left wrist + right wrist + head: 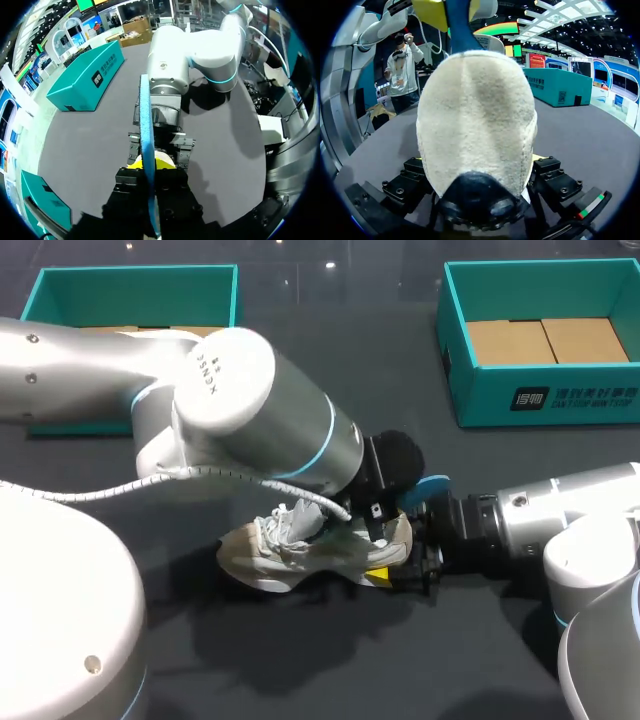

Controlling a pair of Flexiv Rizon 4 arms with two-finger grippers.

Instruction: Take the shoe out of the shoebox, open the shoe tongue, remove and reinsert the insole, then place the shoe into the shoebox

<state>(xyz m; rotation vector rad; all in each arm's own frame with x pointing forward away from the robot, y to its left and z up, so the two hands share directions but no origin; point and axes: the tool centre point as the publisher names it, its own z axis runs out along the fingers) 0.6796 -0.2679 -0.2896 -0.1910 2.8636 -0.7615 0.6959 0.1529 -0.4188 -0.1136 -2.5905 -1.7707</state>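
A beige shoe (290,545) stands upright on the dark table, heel toward my right arm. My right gripper (402,566) holds the heel from both sides, jaws wide; in the right wrist view the heel (475,125) fills the space between them. A blue insole (432,487) sticks up out of the shoe's opening. My left gripper (150,162) is shut on the insole (146,140), seen edge-on between its yellow tips. In the right wrist view the insole (459,30) rises above the heel, with a yellow fingertip (432,12) of the left gripper on each side of it.
An open teal shoebox (540,400) with a cardboard floor stands at the back right. A second teal box (130,280) stands at the back left, partly behind my left arm. Bare table lies in front of the shoe.
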